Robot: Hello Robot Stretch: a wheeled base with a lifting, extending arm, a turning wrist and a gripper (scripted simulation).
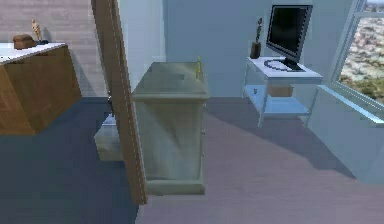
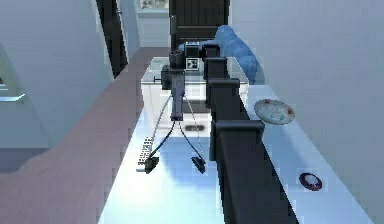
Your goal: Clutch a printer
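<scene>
**Before I clutch, confirm the printer**

Forward view: pale cabinet (image 1: 170,125) ahead, monitor (image 1: 288,35) at right. Arm side view: my pincer (image 2: 174,165) at the table (image 2: 180,205); it holds nothing. White boxy shape (image 2: 186,48) at the far end, probably the printer. I should line up squarely before reaching.

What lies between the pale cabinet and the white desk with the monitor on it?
Only bare floor lies between the pale cabinet and the white desk; nothing stands on that stretch. This shows in the forward view.
</scene>
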